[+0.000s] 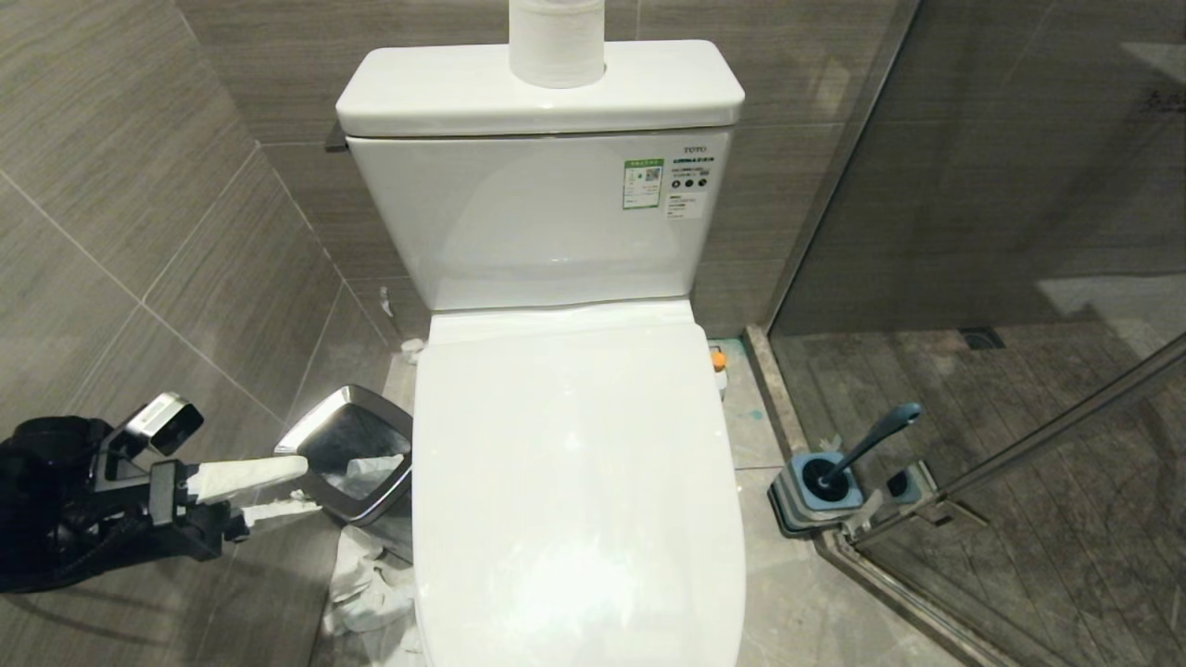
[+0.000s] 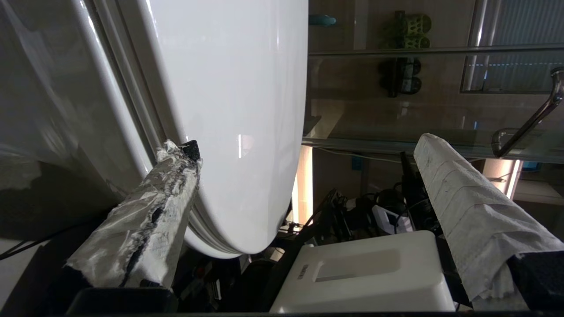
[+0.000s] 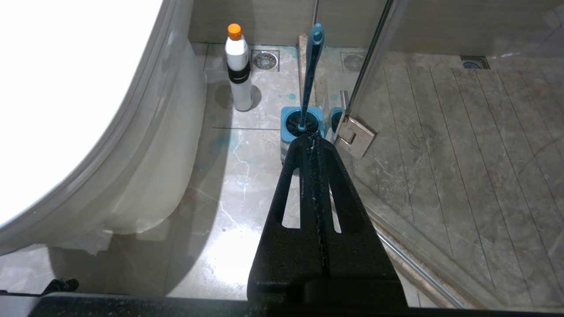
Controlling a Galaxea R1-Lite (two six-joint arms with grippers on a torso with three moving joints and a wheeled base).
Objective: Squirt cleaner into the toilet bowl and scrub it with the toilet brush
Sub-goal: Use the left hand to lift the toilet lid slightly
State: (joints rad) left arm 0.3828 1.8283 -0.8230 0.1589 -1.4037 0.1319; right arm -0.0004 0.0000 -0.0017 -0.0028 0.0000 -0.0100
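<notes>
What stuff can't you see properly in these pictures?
- Toilet bowl: hidden under the closed lid in every view.
- Cleaner: head view shows only its orange cap behind the lid.
- Toilet brush: bristles sunk in its holder.
- Toilet paper roll: top cut off, head view.

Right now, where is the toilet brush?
The toilet brush stands in its square holder on the floor to the right of the toilet, against the glass shower door.

A: Where's everything?
B: Toilet (image 1: 574, 482) centre, paper roll (image 1: 557, 42) on its tank (image 1: 537, 93). Bin (image 1: 352, 454) left. Brush (image 1: 857, 449) in holder (image 1: 820, 496) right; cleaner (image 3: 238, 70) farther back.
</notes>
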